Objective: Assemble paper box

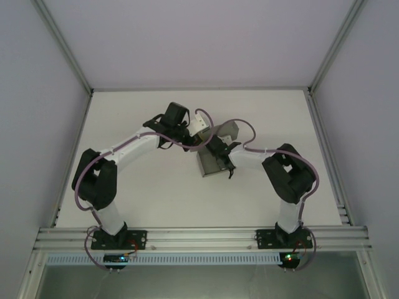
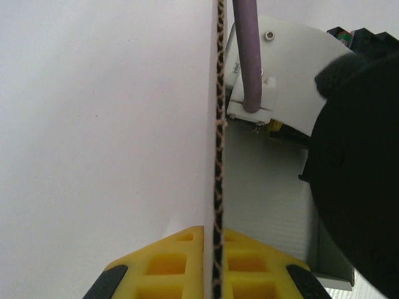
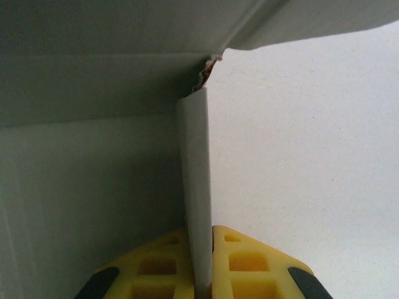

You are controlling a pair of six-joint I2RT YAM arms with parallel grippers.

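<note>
So, our left gripper (image 2: 217, 265) was clenched on a wall of the paper box (image 1: 211, 167), with its yellow pads (image 2: 171, 265) squeezing the raw corrugated edge that we saw end-on. Our right gripper (image 3: 201, 265) was pinched tight on an upright side wall of the box, right below a slightly ragged corner (image 3: 209, 68). The box sat mid-table between both arms on the plain white table (image 1: 156, 199), with pale walls (image 1: 37, 93) and aluminium frame rails (image 1: 199, 238) around it. A purple cable (image 2: 246, 56) and the right arm's black wrist (image 2: 358, 180) crowded the left wrist view.
</note>
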